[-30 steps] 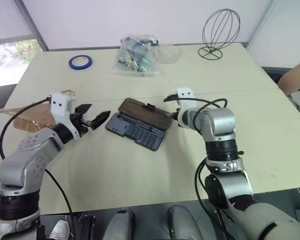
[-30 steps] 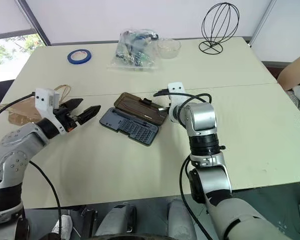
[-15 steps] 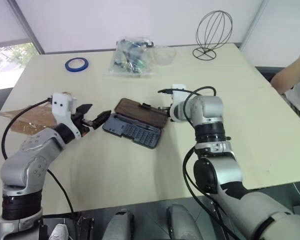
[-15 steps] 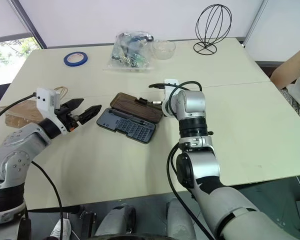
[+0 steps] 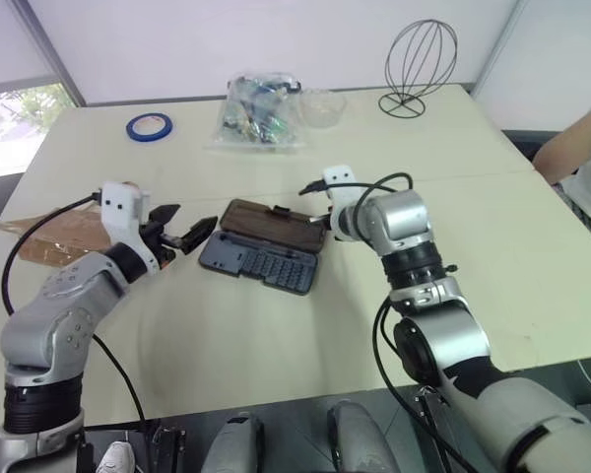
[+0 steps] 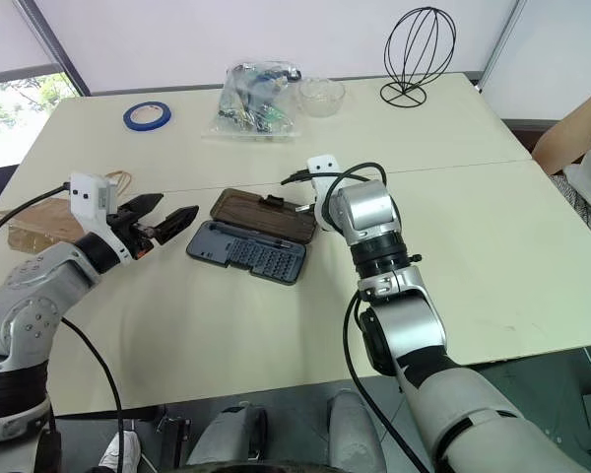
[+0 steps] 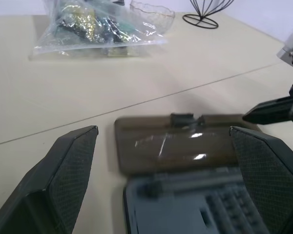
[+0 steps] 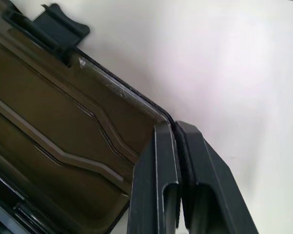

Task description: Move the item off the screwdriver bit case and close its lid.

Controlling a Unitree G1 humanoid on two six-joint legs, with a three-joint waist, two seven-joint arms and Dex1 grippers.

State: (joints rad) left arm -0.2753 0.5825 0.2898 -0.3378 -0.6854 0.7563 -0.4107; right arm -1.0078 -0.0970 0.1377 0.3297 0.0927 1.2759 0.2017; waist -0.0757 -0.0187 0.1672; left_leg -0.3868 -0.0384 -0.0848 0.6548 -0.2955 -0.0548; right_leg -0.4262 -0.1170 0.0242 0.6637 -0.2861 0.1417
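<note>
Though fully open, lid (image 6: 263,216) (right gripper (image 8: 175,134) beside)

The counter (image 5: 276,325) is pale cream; the screwdriver bit case (image 5: 261,263) has a blue-grey tray with rows of small dark bits, and its lid (image 5: 276,223) is smoky translucent brown; the kraft paper bag (image 5: 54,239) is plain brown; the roll of tape (image 5: 151,126) is bright blue; the wire stand (image 5: 417,59) is black; the fingers (image 7: 71,165) are black with a fine cross-hatched grid on the pads.
</note>
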